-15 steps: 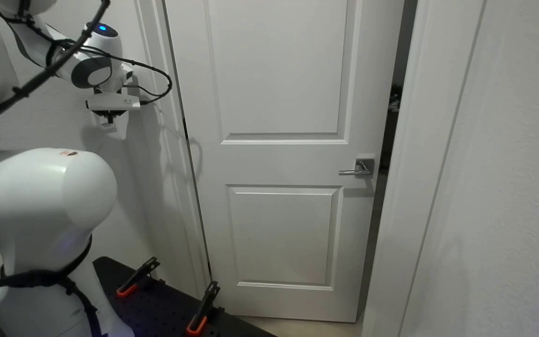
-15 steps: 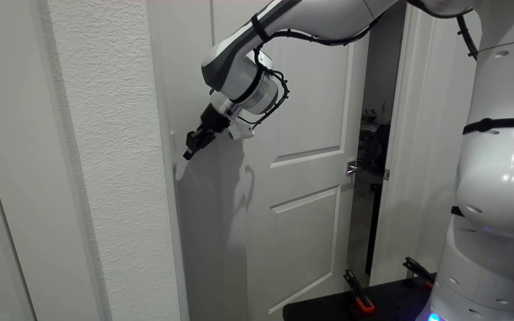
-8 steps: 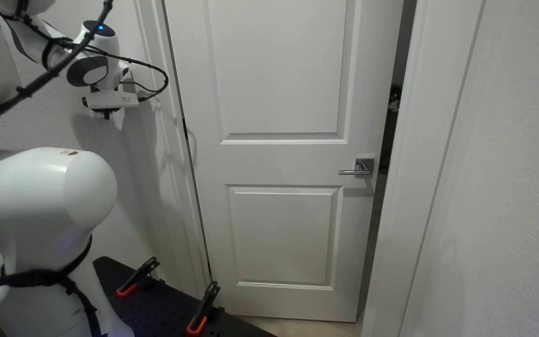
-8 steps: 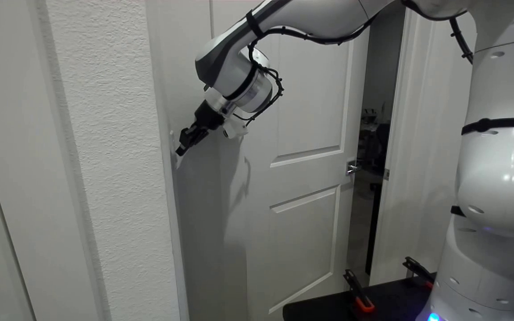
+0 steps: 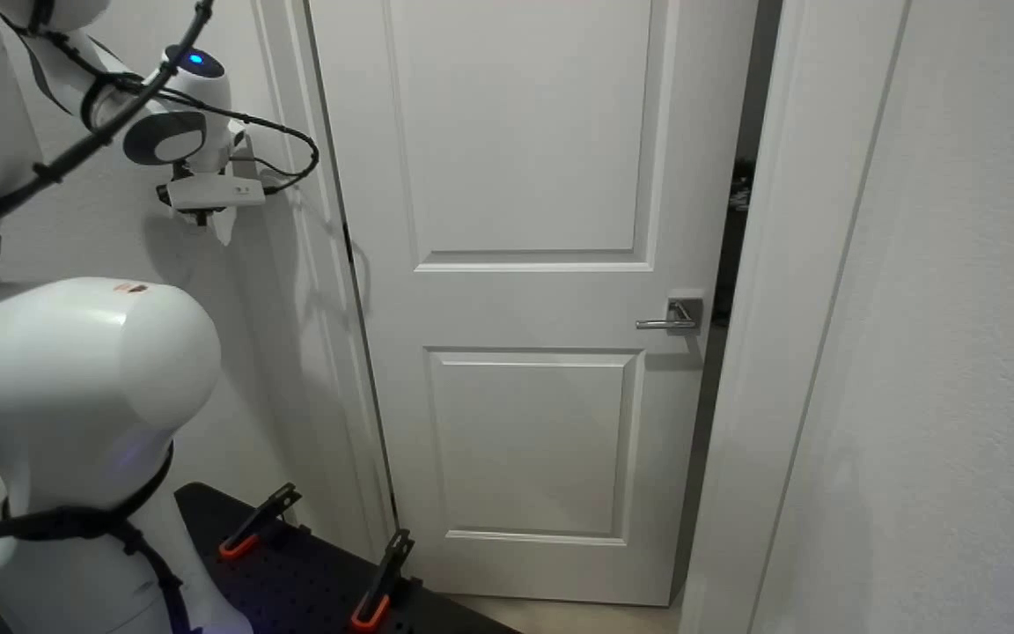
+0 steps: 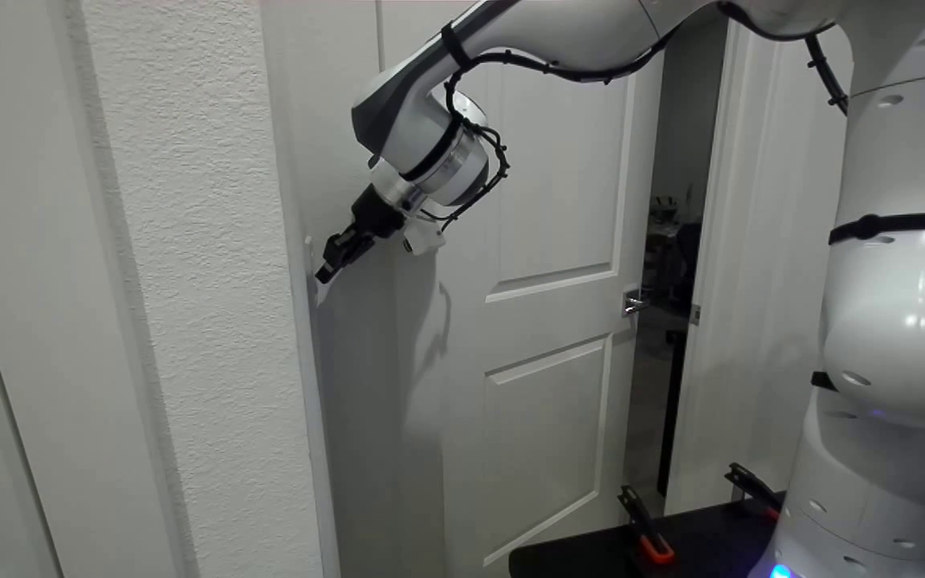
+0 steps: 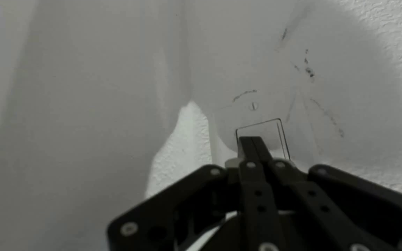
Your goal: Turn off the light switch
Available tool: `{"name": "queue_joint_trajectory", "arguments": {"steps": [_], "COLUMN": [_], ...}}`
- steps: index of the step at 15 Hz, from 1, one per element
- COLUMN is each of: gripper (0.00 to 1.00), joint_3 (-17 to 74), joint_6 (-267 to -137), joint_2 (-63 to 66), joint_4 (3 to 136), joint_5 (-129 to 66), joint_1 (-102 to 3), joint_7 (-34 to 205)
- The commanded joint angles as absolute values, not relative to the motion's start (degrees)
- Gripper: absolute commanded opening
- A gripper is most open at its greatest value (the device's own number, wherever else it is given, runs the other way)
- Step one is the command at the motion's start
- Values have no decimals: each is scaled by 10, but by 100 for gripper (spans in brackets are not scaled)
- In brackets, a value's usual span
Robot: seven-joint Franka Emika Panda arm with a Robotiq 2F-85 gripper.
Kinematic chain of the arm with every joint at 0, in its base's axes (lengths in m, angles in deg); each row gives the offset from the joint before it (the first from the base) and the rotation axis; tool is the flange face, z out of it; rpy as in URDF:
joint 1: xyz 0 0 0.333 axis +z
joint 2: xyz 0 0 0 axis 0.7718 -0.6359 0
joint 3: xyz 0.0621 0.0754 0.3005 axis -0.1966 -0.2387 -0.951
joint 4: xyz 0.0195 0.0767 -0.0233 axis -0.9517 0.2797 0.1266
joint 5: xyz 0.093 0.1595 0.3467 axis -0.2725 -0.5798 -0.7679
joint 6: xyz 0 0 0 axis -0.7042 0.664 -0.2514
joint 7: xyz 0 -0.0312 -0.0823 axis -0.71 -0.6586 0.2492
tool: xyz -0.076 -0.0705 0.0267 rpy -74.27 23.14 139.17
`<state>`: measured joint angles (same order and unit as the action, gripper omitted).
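The light switch (image 7: 260, 129) is a white wall plate with a thin dark-outlined rocker and a screw above it in the wrist view. In an exterior view its edge (image 6: 309, 249) shows on the wall beside my fingertips. In an exterior view I cannot make it out behind my gripper (image 5: 201, 218). My gripper (image 7: 251, 137) is shut, fingertips together with nothing between them. The fingertips lie over the left part of the rocker and hide its lower part. In an exterior view the gripper (image 6: 324, 274) points down at the wall, very close to the plate. I cannot tell whether it touches.
A white door (image 5: 533, 308) with a silver handle (image 5: 683, 317) stands slightly ajar beside the wall. A wall corner (image 6: 213, 321) projects near the gripper. A black table (image 5: 296, 572) with black and orange clamps (image 5: 381, 581) is by the robot base. Dark scuffs mark the wall.
Over the last second my gripper has moved closer to the wall and the switch plate, slightly up. In the last half second it has barely moved. The door has not moved.
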<state>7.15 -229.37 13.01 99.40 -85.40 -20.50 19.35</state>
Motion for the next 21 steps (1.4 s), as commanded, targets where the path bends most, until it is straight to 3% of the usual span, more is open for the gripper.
{"name": "queue_joint_trajectory", "arguments": {"steps": [1, 16, 21], "gripper": [0, 0, 0], "joint_3": [59, 53, 72], "joint_6": [-2291, -2269, -2236], "joint_2": [85, 47, 70], "joint_4": [954, 929, 953], "joint_5": [-889, -899, -817], "joint_1": [-200, -200, -198], "joint_7": [159, 132, 213]}}
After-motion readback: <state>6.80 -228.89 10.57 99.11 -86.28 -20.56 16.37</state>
